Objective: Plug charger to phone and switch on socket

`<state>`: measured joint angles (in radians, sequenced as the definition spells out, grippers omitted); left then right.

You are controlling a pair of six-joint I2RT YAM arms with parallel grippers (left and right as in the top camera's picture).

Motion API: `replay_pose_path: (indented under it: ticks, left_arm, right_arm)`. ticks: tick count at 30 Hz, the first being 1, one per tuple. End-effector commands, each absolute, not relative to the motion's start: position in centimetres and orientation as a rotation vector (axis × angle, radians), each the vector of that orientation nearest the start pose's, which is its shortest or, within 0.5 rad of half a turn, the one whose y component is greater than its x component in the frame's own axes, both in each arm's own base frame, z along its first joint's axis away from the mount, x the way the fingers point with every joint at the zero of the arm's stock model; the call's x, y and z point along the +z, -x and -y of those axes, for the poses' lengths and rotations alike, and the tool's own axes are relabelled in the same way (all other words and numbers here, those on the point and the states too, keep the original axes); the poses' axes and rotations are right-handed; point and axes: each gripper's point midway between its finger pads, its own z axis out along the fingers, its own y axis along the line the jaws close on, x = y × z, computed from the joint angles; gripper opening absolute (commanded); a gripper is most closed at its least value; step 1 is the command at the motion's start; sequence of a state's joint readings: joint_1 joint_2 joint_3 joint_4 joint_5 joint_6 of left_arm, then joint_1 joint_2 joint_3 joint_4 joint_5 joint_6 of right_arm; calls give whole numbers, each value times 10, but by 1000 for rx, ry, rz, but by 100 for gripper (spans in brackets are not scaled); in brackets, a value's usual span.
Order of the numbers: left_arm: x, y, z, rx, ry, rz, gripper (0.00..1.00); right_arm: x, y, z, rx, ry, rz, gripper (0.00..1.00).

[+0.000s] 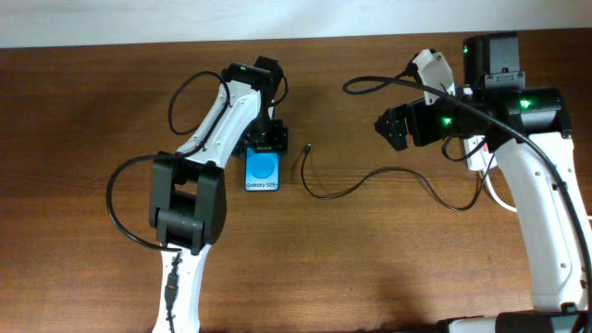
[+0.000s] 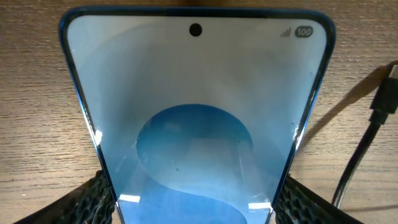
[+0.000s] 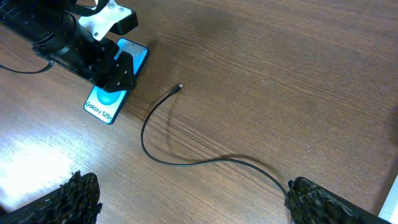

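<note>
The phone (image 1: 263,172) lies flat on the wooden table, its blue screen up with the "Galaxy S25" text. My left gripper (image 1: 269,139) sits over its far end, and in the left wrist view (image 2: 193,211) both fingers press against the edges of the phone (image 2: 196,93). The charger (image 1: 370,180) trails across the table, its plug tip (image 1: 306,148) lying free just right of the phone; it also shows in the left wrist view (image 2: 387,93). My right gripper (image 1: 393,129) is open and empty above the cable (image 3: 186,163). The socket (image 1: 475,154) is mostly hidden under the right arm.
A thick white cord (image 1: 504,199) runs from the socket beside the right arm. Black arm cables (image 1: 379,83) loop near the left arm (image 1: 116,199) and above the right gripper. Bare wooden table (image 1: 370,268) lies at the front.
</note>
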<state>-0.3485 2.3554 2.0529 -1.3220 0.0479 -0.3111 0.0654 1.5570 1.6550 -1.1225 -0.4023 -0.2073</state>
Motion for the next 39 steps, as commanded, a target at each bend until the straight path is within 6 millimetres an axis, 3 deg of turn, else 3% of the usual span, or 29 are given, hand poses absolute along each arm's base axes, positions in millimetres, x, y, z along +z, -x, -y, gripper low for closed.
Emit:
replay_pose_path:
  ticks: [1,5,7,9,12,13,18,22,24,31,34,36,37,39]
  left_arm:
    - [46,-417,168,-117,-40,-3205,0]
    - [55,-418,178,-277,54,-3218,0]
    - [68,-422,173,-416,296,-3224,0]
    - [85,-426,174,-685,442,-3215,0]
    - [106,-420,161,-1001,1023,-3195,0]
    - [116,-420,162,-1142,1080,-3172,0]
    - [180,-424,183,-1909,1213,-2940,0]
    - [216,-425,193,-2272,1269,-2771,0]
    - [240,-431,195,-2517,1245,-2607,0]
    - [237,-435,188,-2485,1299,-2608,0]
    - [196,-426,181,-2069,1384,-2853,0]
    - [157,-416,169,-1560,1716,-3006,0]
    - [150,-416,170,-1459,1815,-3004,0]
    - [141,-430,182,-1396,1754,-2980,0]
  right_arm:
    - [268,-372,-93,476,485,-2476,98]
    - [268,-372,-93,476,485,-2476,98]
    - [268,-372,-93,476,484,-2476,99]
    - [268,-372,-93,476,484,-2476,99]
    - [268,-372,-93,477,484,-2477,98]
    - [268,-372,-93,476,483,-2477,98]
    - [268,-372,-93,487,452,-2484,98]
    - [268,-372,-93,487,452,-2485,98]
    - [268,-372,-93,487,452,-2485,99]
    - [269,-372,-94,499,428,-2487,98]
    - [273,-379,-95,556,254,-2497,98]
    - [274,-385,-96,599,119,-2504,98]
    - [270,-388,-96,638,1,-2526,99]
    - [257,-394,-109,721,-66,-2567,99]
